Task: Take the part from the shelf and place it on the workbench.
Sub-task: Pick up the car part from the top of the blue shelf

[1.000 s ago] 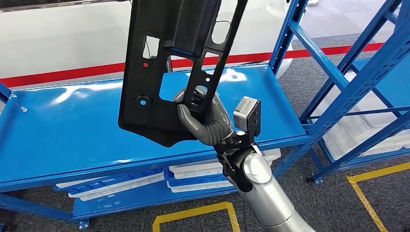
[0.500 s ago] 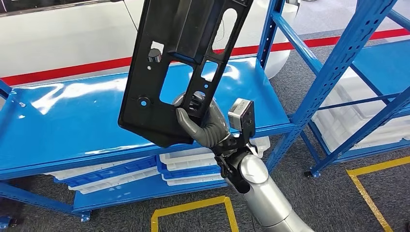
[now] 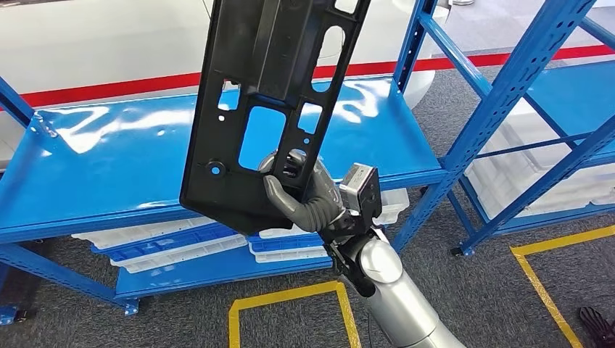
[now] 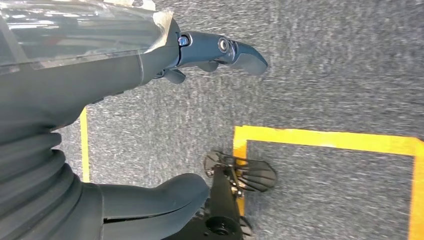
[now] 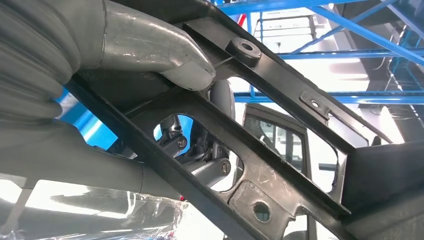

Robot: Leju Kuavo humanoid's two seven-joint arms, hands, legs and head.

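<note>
**Part held upright in front of the blue shelf**

The part, a long black plastic panel pierced with cut-outs and small holes, stands nearly upright in the air, its top leaning a little to the right and running out of the head view. Its lower end is gripped by the right hand: the grey thumb lies across the near face of the panel and the darker fingers reach through a cut-out from behind. The right wrist view shows the same clamp from close in, the thumb pressed on a rib of the part and fingers showing through an opening.

Behind the part runs the shelf, a blue rack whose broad glossy top deck lies below and behind the panel. On its lower deck rest white trays with blue ones among them. To the right of the shelf stands a second blue rack holding more white trays.

On the grey carpet in front of the shelf lies yellow tape.

The left hand hangs over the carpet, thumb and fingers apart, holding nothing.
</note>
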